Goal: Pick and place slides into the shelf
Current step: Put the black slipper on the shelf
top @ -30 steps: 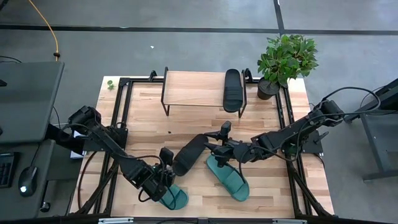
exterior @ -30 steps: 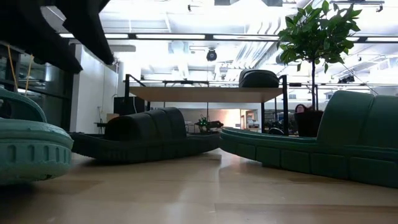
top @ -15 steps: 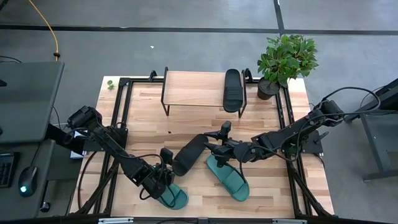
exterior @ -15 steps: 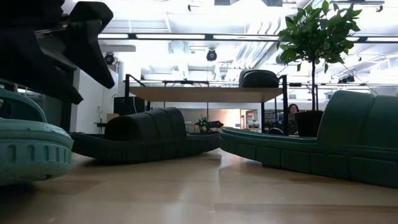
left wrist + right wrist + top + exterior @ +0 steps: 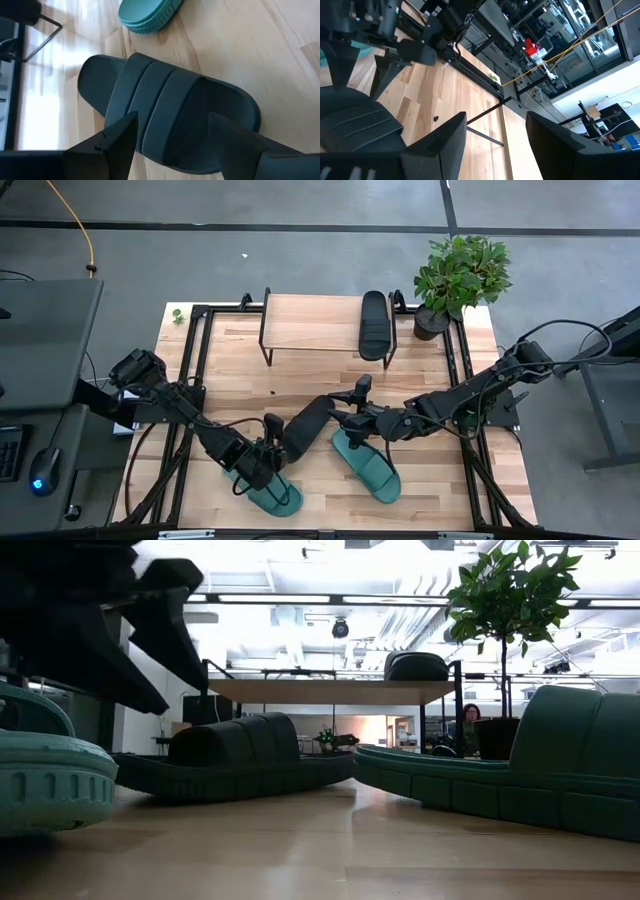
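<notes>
Slides: we count one black slide (image 5: pixel 373 324) already on the shelf (image 5: pixel 310 323). Three remain; another black slide (image 5: pixel 170 120) lies between our left gripper (image 5: pixel 172 131) fingers, parted and unclosed. Our right gripper (image 5: pixel 343 420), spread and empty, waits beside it.

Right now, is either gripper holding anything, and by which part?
Nothing is held. The left gripper has open fingers straddling the black slide strap; the right gripper is open beside it.
</notes>
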`<state>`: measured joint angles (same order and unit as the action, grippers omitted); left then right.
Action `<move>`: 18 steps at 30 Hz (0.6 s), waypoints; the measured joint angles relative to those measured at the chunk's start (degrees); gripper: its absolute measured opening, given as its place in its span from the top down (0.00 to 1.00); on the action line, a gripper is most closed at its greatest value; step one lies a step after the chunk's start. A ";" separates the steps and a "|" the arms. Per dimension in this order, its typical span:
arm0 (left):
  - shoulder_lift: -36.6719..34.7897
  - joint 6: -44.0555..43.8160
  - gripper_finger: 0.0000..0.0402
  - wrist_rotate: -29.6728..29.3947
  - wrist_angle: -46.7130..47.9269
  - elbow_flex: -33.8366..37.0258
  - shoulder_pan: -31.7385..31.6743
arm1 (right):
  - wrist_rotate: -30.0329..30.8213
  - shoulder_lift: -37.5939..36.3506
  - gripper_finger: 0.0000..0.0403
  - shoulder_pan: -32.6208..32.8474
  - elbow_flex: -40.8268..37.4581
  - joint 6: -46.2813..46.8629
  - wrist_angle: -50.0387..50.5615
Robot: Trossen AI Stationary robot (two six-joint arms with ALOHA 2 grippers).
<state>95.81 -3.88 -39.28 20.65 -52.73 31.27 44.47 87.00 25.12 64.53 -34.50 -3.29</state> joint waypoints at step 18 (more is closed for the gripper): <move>6.99 4.03 0.44 -2.51 -4.47 -0.28 -0.46 | -0.02 -0.02 0.51 -0.02 -0.04 0.00 -0.47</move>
<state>102.80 0.15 -41.80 16.18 -53.01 30.81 44.45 86.98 25.10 64.49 -34.50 -3.76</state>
